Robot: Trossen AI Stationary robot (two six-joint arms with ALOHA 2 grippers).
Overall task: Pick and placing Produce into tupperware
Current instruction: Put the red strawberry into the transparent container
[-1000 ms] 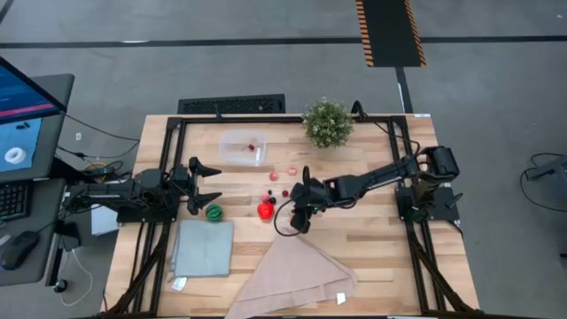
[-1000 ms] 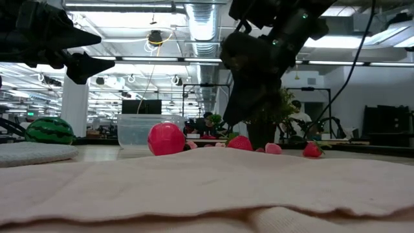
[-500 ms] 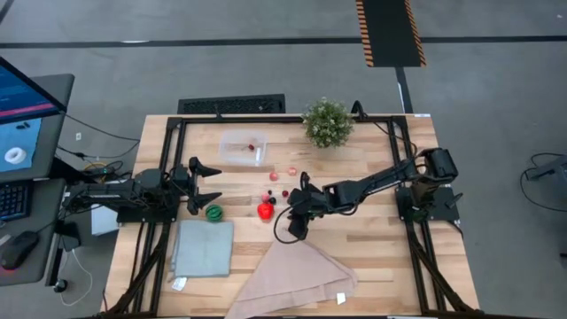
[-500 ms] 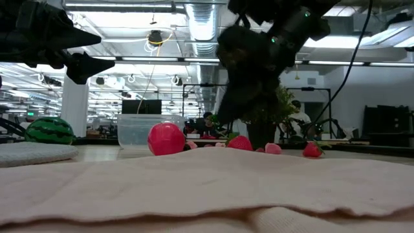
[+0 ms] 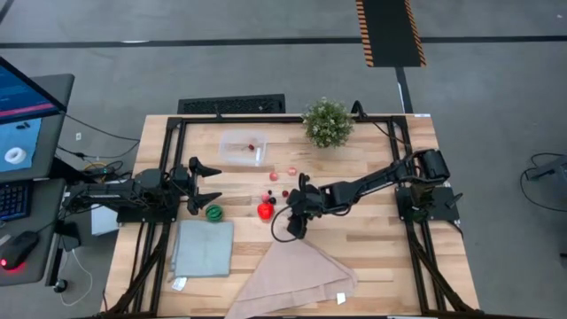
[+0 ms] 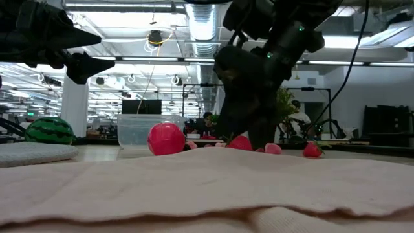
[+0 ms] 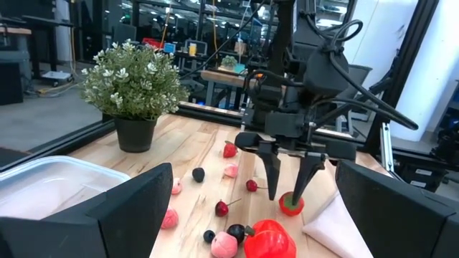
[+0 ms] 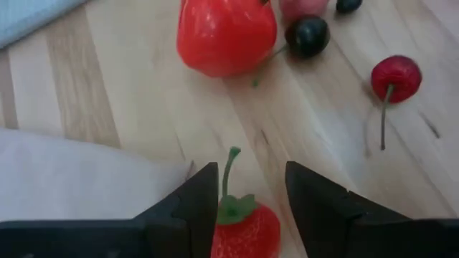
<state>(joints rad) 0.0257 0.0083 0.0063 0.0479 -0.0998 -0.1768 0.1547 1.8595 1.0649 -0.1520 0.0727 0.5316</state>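
While the left gripper (image 5: 209, 183) waits wide open and empty by the table's left edge, the right gripper (image 7: 287, 192) has dropped lower and spread its fingers around a strawberry (image 8: 244, 228) beside the cloth (image 8: 79, 188), not yet pinching it, so a pick looks imminent. Farther back, the tupperware (image 5: 243, 148) holds one red piece.

- A robotics lab or industrial hall.
- Exposed ceiling ducts (image 6: 200, 22) and strip lights overhead.
- Concrete floor (image 5: 496, 80) with hazard-striped marking (image 5: 388, 32).
- Monitor (image 5: 22, 106) beside the test table (image 5: 372, 239).
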